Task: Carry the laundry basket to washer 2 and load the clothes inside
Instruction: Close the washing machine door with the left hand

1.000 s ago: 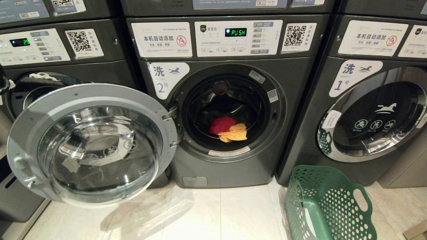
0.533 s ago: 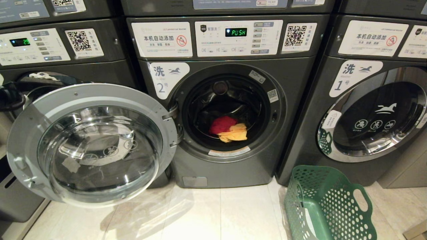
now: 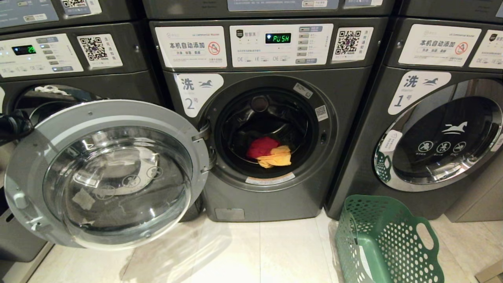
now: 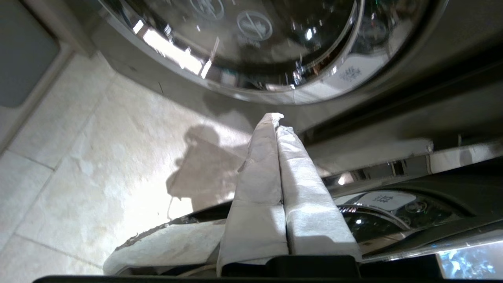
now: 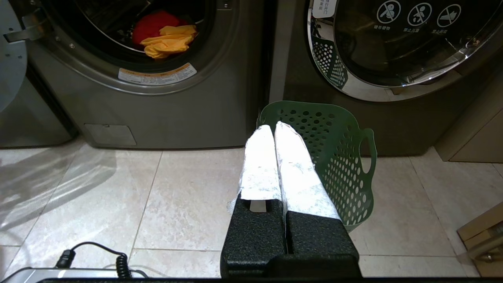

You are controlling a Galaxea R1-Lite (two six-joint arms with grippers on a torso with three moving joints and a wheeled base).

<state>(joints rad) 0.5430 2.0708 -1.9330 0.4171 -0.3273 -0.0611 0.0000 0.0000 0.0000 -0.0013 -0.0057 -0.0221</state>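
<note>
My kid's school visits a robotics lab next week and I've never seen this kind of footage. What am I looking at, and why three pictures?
It is a wheeled two-armed robot doing laundry. One picture comes from its head camera, the other two from cameras on its wrists. Washer 2 stands with its door swung open; a red cloth and a yellow cloth lie in the drum. The green laundry basket sits on the tiled floor near washer 1. The left tool is shut, holding nothing, beside the open door's rim. The right tool is shut too, parked low over the floor.
</note>
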